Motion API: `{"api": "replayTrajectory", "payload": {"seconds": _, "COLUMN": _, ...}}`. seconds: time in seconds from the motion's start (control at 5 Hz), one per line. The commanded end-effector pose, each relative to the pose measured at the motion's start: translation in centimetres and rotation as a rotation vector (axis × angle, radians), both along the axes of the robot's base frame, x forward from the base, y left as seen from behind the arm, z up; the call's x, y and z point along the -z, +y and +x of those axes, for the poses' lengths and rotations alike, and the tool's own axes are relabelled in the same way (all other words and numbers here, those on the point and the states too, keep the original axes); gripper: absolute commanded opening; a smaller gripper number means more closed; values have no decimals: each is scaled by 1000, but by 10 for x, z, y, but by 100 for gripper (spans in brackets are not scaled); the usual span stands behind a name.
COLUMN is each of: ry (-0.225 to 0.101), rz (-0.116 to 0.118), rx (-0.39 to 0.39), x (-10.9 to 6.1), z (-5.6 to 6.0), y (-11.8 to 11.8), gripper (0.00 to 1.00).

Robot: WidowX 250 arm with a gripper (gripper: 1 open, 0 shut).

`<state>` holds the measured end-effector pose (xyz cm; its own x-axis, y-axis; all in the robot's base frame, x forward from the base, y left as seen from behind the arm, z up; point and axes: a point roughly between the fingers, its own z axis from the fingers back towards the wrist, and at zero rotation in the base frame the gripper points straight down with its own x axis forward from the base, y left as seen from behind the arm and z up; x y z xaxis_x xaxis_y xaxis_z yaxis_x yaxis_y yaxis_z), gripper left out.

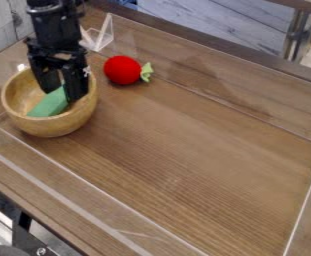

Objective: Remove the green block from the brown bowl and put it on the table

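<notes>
The brown bowl [38,120] sits at the left of the table [185,150]. Inside it lies the green block [50,104], a flat light-green piece tilted against the bowl's inner wall. My gripper [59,88] hangs straight down over the bowl, its black fingers open and reaching into the bowl on either side of the block's upper end. The fingers hide part of the block. I cannot tell whether they touch it.
A red strawberry-like toy with green leaves [122,69] lies just right of the bowl. Low clear acrylic walls [64,195] edge the tabletop at the front and sides. Broad bare wood spreads to the right.
</notes>
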<state>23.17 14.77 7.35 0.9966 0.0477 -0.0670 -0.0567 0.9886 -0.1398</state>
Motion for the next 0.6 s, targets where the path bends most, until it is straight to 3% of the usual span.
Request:
{"api": "replayTrajectory", "payload": {"seconds": 0.0, "ry": -42, "rz": 37, "rx": -59, "x": -13, "z": 10, "y": 12, "gripper": 100}}
{"api": "replayTrajectory", "payload": {"seconds": 0.2, "ry": -29, "rz": 39, "rx": -107, "x": -11, "z": 13, "y": 15, "gripper": 100}}
{"api": "replayTrajectory", "payload": {"seconds": 0.4, "ry": -15, "rz": 43, "rx": -164, "x": 2, "z": 21, "y": 19, "gripper": 100}}
